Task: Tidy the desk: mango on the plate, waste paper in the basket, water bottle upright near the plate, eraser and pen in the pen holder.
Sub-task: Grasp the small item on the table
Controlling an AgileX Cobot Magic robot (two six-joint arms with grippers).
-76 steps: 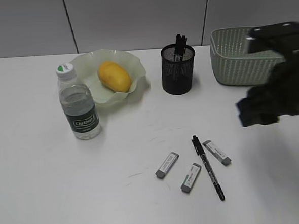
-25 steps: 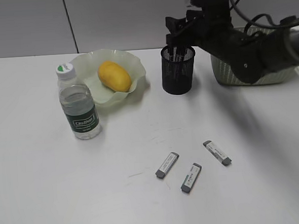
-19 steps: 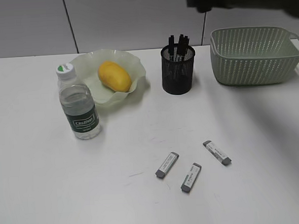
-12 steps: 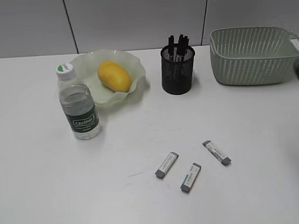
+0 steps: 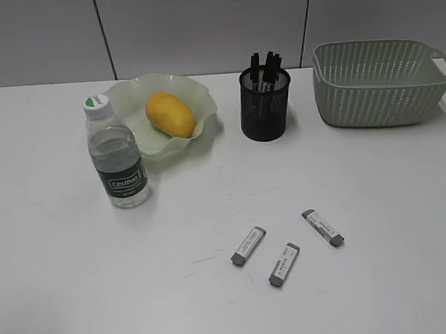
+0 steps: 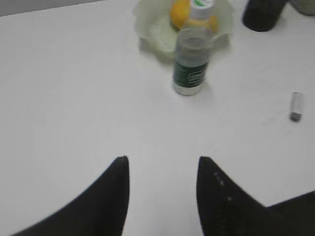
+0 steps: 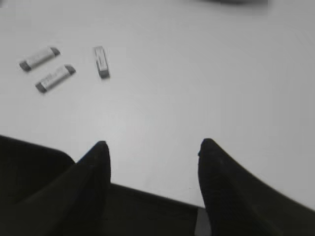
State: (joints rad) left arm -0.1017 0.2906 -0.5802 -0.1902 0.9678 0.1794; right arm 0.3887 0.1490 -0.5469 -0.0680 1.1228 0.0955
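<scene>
Left gripper (image 6: 162,164) hangs above bare desk (image 6: 74,98), fingers spread, nothing between them. Water bottle (image 6: 191,64) stands upright just in front of the plate (image 6: 147,29), with the mango (image 6: 181,12) partly hidden behind its cap. One eraser (image 6: 295,105) lies off right; pen holder (image 6: 263,10) at top edge.

Exterior: front, slanting down over white flat desk (image 5: 79,297). Wrist cameras: high, forward-facing; all share small grey-tipped erasers (image 5: 248,246) (image 6: 295,105) (image 7: 54,78).

Yellow-orange mango (image 5: 170,114) on pale green plate (image 5: 199,89); black mesh pen holder (image 5: 265,111); sage woven-look basket (image 5: 381,89); white desk (image 5: 78,282).
</scene>
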